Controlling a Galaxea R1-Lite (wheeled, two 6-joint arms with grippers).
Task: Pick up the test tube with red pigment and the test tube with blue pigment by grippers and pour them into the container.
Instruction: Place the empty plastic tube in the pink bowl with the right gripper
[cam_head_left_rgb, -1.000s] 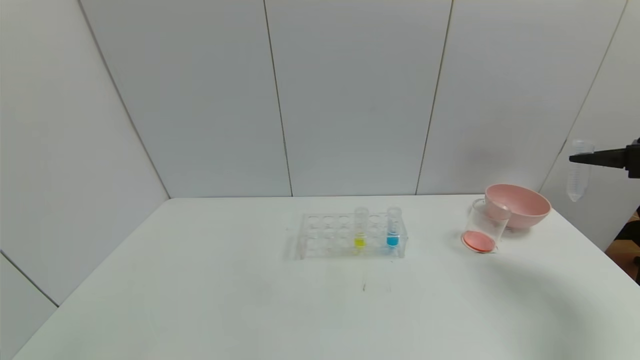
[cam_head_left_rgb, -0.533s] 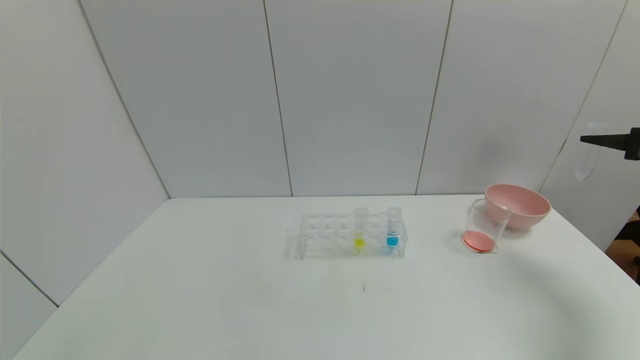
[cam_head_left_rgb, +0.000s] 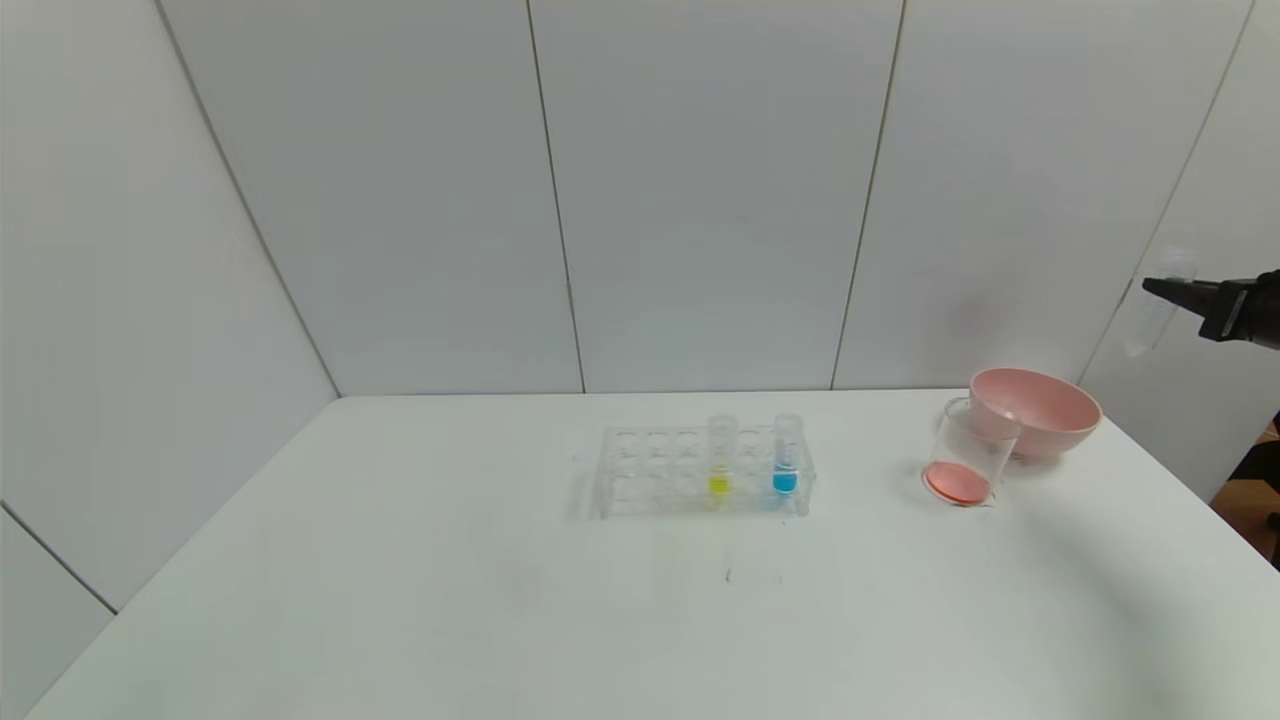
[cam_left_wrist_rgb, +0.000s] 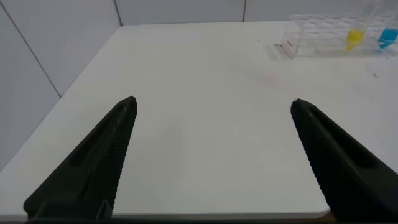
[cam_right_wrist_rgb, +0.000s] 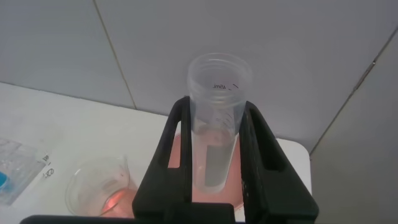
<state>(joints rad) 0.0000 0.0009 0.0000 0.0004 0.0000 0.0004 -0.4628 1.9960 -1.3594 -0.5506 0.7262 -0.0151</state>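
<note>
My right gripper (cam_head_left_rgb: 1160, 289) hangs high at the far right, above the pink bowl, shut on a clear test tube (cam_head_left_rgb: 1140, 330) that leans slightly. In the right wrist view this tube (cam_right_wrist_rgb: 217, 81) sits clamped between the black fingers of the gripper (cam_right_wrist_rgb: 217, 107), and no coloured liquid shows in it. The container (cam_head_left_rgb: 965, 465), a small glass beaker, stands beside the bowl with orange-red liquid at its bottom. The test tube with blue pigment (cam_head_left_rgb: 786, 460) stands upright in the clear rack (cam_head_left_rgb: 660, 470). My left gripper (cam_left_wrist_rgb: 214, 101) is open over the near left of the table, holding nothing.
A pink bowl (cam_head_left_rgb: 1035, 410) sits at the back right, touching the beaker. A tube with yellow liquid (cam_head_left_rgb: 720, 462) stands in the rack, left of the blue one. White wall panels close off the back and left. The table edge runs near the bowl on the right.
My right gripper has shifted a little with the clear tube, staying at about the same height. The tube hung straight down before and now leans. Rack, beaker and bowl have not moved.
</note>
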